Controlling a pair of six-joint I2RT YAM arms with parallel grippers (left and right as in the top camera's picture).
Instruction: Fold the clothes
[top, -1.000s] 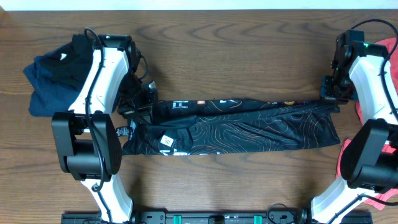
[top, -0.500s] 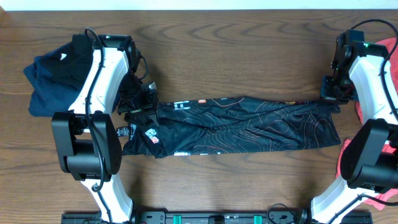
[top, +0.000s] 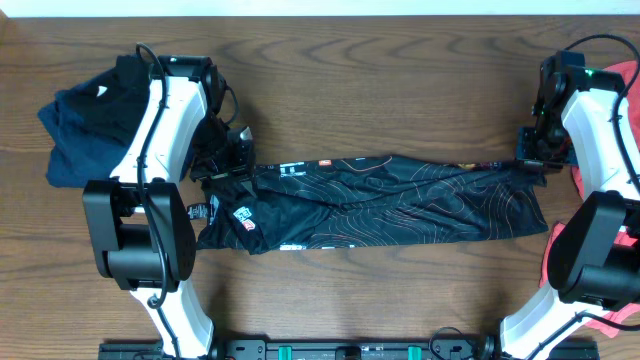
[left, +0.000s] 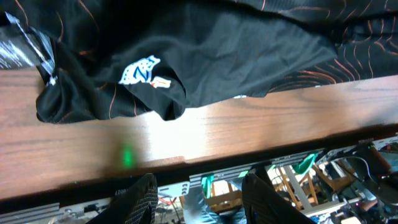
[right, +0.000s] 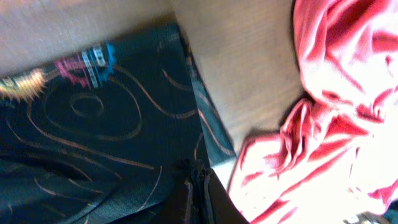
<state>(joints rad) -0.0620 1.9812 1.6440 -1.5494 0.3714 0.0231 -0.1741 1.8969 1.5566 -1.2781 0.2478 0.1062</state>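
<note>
On the brown wooden table (top: 400, 80), the black sports jersey with orange contour-line print (top: 400, 205) lies as a narrow band. Judged: lengthwise fold done, crosswise folds outstanding. The crumpled coral-red garment (right: 336, 93) is unfolded. The left gripper (left: 199, 194) is spread and empty. The right gripper (right: 196, 183) pinches the jersey's right end.

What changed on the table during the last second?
The left fingers opened and let go of the black jersey; its left end dropped and shifted leftward. The right fingers stay shut at the jersey's right end; the dark blue clothes and the coral garment did not move.
</note>
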